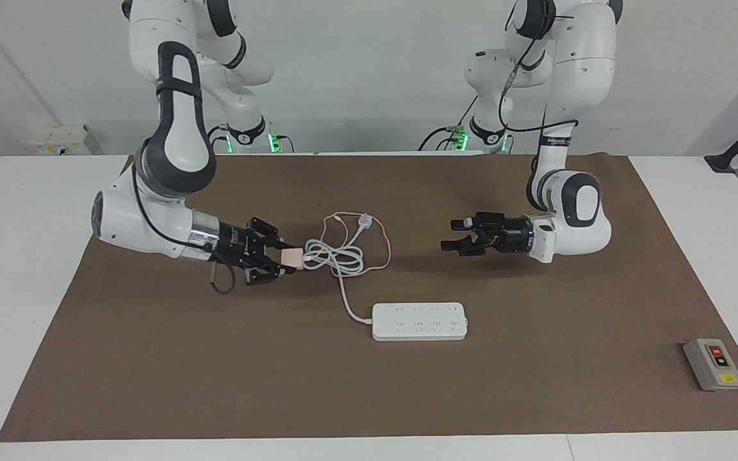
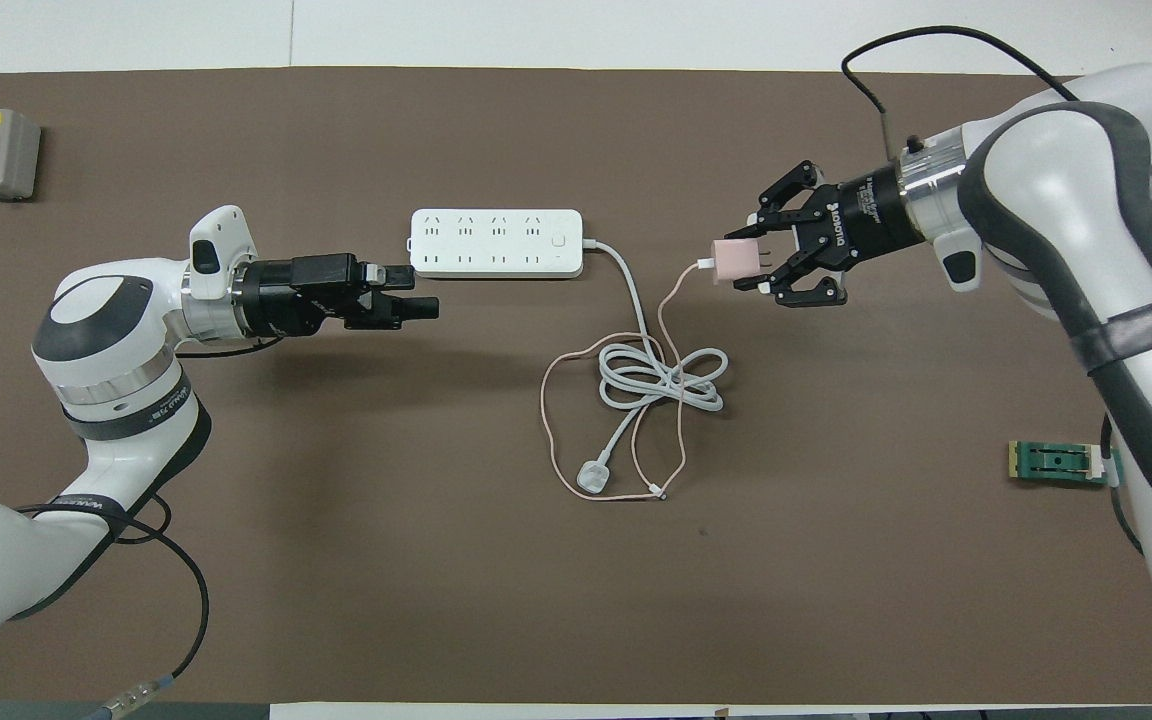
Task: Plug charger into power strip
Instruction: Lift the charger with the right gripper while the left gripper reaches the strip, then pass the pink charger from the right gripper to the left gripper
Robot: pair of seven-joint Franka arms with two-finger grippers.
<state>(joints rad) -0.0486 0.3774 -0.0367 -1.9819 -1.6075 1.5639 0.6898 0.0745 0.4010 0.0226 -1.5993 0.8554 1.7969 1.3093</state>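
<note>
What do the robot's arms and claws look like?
Both arms are smooth, rounded and white with dark grey bands at the joints. Each ends in a silver ring and a black claw: the left gripper and the right gripper, with white lettering. Thin black cables loop along them.

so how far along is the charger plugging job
Done: the right gripper is shut on the pink charger, lifted off the mat. In hand: carrying it, pink cable trailing. Left: no prongs in the white power strip yet. The left gripper hovers open, holding nothing.
</note>
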